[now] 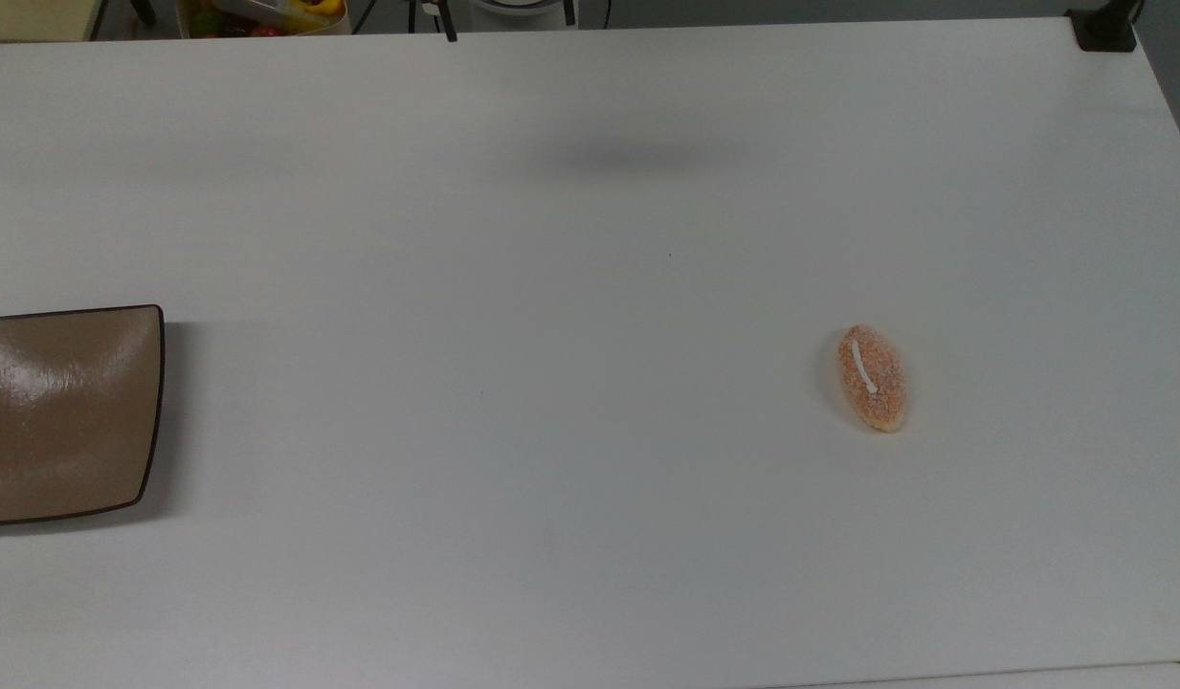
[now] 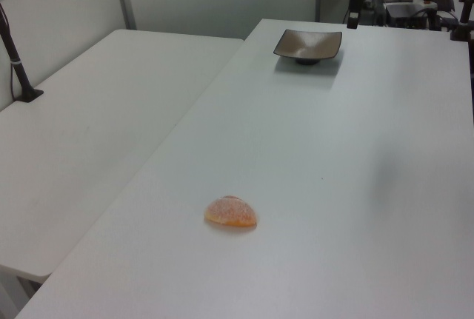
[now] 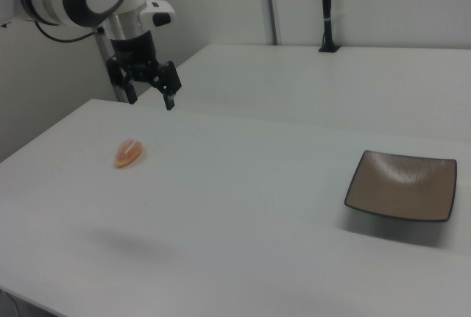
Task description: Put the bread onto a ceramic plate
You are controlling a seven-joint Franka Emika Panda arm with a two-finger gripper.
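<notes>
Bread [image 1: 873,378] sits on the bench [image 1: 590,287] w/ the hand [image 3: 150,93] wide open, empty, well apart from it, so an off-centre pinch prob rolls it away from the ceramic plate [image 3: 401,184].

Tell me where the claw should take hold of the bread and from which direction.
Grip the bread across its narrow middle, coming straight down from above. It lies flat on the white table, a small oval with its long axis running roughly up-down in the top view, so its short width probably fits best between the open claw. Nothing crowds it; the ceramic plate sits far off.
</notes>
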